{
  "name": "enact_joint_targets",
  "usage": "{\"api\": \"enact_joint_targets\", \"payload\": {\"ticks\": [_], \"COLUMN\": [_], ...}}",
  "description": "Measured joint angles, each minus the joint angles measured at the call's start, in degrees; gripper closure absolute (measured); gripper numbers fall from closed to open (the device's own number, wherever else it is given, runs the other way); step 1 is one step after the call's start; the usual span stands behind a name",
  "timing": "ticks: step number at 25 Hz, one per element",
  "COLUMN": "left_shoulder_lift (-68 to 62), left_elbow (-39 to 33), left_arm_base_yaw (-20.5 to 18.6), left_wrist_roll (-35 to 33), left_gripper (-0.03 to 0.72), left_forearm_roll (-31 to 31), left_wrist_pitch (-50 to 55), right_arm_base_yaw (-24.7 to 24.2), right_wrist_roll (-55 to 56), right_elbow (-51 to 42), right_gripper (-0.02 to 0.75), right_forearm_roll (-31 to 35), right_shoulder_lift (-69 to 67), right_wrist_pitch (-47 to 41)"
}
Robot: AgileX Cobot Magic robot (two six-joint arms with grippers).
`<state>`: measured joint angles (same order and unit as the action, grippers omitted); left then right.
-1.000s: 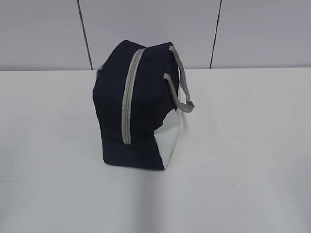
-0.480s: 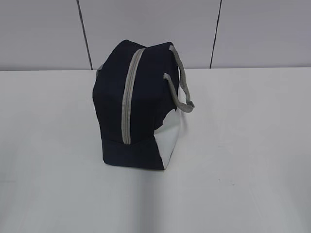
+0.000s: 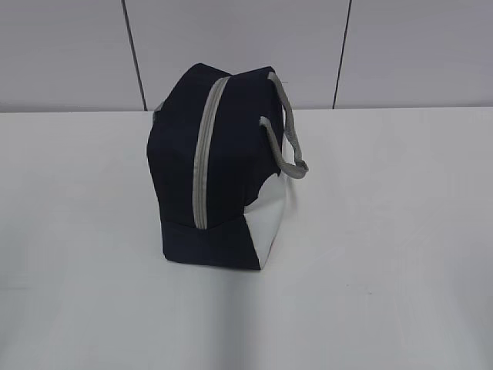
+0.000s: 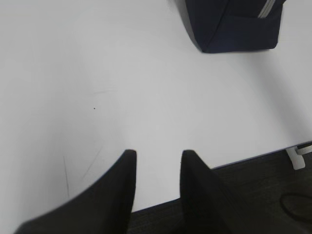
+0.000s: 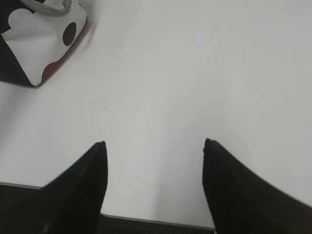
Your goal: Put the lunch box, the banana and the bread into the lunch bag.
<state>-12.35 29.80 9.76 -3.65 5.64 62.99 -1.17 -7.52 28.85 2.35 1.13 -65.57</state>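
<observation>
The navy lunch bag (image 3: 216, 177) stands in the middle of the white table, its grey zipper strip (image 3: 203, 158) running up the near face and over the top, grey strap handles (image 3: 286, 131) on the right. Its corner shows in the left wrist view (image 4: 234, 24) and its white patterned side in the right wrist view (image 5: 41, 44). My left gripper (image 4: 158, 156) hovers open over the table's near edge, nothing between its fingers. My right gripper (image 5: 153, 146) stands wider open, also empty, well short of the bag. Lunch box, banana and bread are out of view. No arm appears in the exterior view.
The white table (image 3: 385, 231) spreads on all sides of the bag, with a grey panelled wall (image 3: 231, 46) behind. The table's front edge and dark floor (image 4: 263, 180) lie under both grippers.
</observation>
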Motion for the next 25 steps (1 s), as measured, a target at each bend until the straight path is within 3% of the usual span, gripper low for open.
{"api": "enact_joint_targets", "payload": {"ticks": [5, 14, 25], "left_shoulder_lift": [2.04, 7.92, 13.22], "left_elbow": [0.00, 0.00, 0.00], "left_arm_base_yaw": [-0.90, -6.86, -7.36], "left_wrist_roll": [0.00, 0.00, 0.05], "left_gripper": [0.452, 0.452, 0.452], "left_forearm_roll": [0.00, 0.06, 0.06], "left_wrist_pitch": [0.06, 0.18, 0.42], "right_arm_base_yaw": [0.00, 0.00, 0.00], "right_wrist_roll": [-0.02, -0.02, -0.02], "right_elbow": [0.00, 0.00, 0.00], "right_gripper": [0.281, 0.281, 0.281], "right_forearm_roll": [0.00, 0.00, -0.09], "right_shoulder_lift": [0.00, 0.00, 0.00], "right_wrist_pitch": [0.03, 0.03, 0.03]}}
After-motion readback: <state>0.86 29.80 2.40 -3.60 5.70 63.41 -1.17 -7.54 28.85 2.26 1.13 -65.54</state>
